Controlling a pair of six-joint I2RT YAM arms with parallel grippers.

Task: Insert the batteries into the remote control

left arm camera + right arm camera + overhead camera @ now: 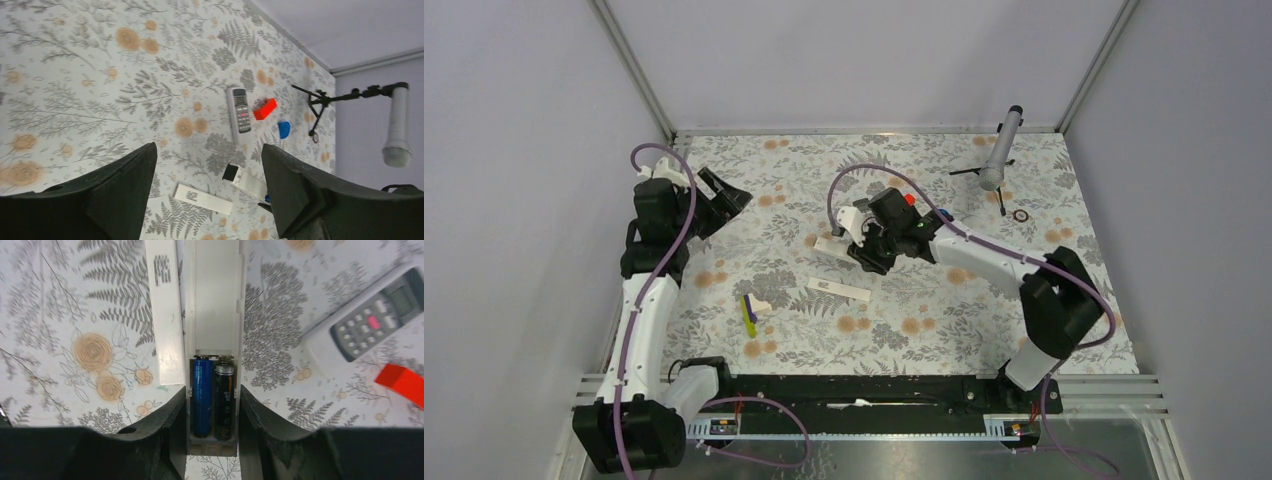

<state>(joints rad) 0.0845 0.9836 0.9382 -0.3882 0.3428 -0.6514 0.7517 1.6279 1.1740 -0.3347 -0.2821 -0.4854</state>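
Right tool [214,405] clenched white plastic remote control [215,300] | left tool [207,155] stood released | risk: uncovered blue and black cylindrical batteries [202,395] spilling if tilted.

A grey microphone [1001,148] on a small tripod [318,102] stands far right. A red block [264,108] lies near a blue cap [284,129], a slim white bar [838,289] apart.

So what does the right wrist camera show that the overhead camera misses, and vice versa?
Only the right wrist: a blue battery and a black battery seated in the open back of the remote control. Only overhead: the left arm and the microphone. Both: the remote control, the white bar near it, the red block.
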